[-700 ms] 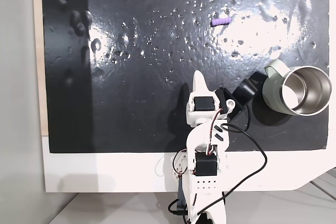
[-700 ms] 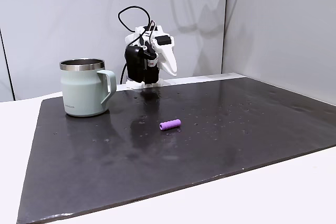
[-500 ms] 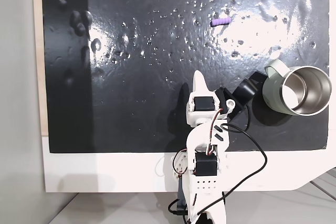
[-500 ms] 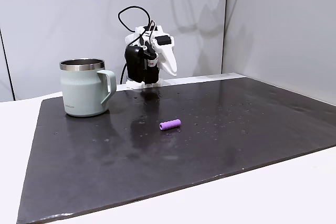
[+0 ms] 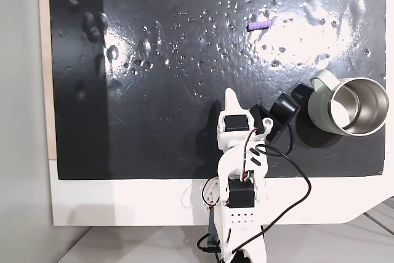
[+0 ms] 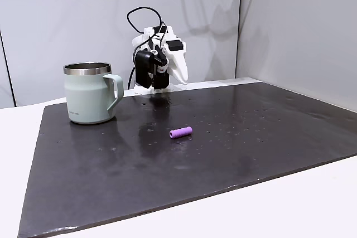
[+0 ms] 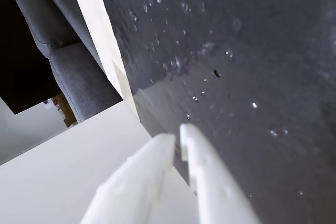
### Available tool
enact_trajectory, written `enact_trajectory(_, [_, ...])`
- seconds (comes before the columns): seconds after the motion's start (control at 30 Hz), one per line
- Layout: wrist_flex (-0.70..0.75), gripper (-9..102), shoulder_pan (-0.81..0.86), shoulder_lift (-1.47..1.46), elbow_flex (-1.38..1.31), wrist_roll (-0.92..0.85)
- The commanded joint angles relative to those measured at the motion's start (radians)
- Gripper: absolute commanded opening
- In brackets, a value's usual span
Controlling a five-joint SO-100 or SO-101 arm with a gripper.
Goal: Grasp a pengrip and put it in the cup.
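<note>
Wrist view shows the gripper [image 7: 177,136] with its two white fingers [image 7: 152,156] drawn almost together, only a thin slit between them and nothing held, pointing down at the dark mat [image 7: 252,51] near its pale edge. In both fixed views the arm sits folded back at its base, gripper [image 5: 231,95] tucked close to the near border of the mat [image 5: 154,90].

The pengrip [image 5: 258,26] lies bare on the mat, well apart from the gripper: in the top-down fixed view it is up and somewhat to the right of the fingertips, so the reach has to go forward across the mat and a little rightward. Its long axis runs nearly left to right in that view, tilted slightly, roughly crosswise to the line of approach; I judge the jaws would need to open and straddle its short width, closing across the tube, not along it. In the side-on fixed view the same pengrip [image 6: 181,132] rests flat near the middle of the mat, in front of the gripper [image 6: 181,76].

The cup [image 5: 351,106] stands upright at the right edge of the mat in the top-down fixed view, close beside the arm's black camera housing [image 5: 280,111], handle toward the far side. Its shiny steel inside looks empty. In the side-on view the cup [image 6: 88,93] stands to the left of the arm on the tabletop [image 6: 312,204], handle turned right.
</note>
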Motion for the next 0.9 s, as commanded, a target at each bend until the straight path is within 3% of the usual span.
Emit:
enact_trajectory(0.0, [0.006,0,-0.023,-0.103,-0.169,-0.018])
enact_trajectory(0.3, [0.04,0,-0.017,-0.565,-0.621,0.043])
enact_trajectory(0.87, [0.502,5,0.077,-1.345,-1.502,0.003])
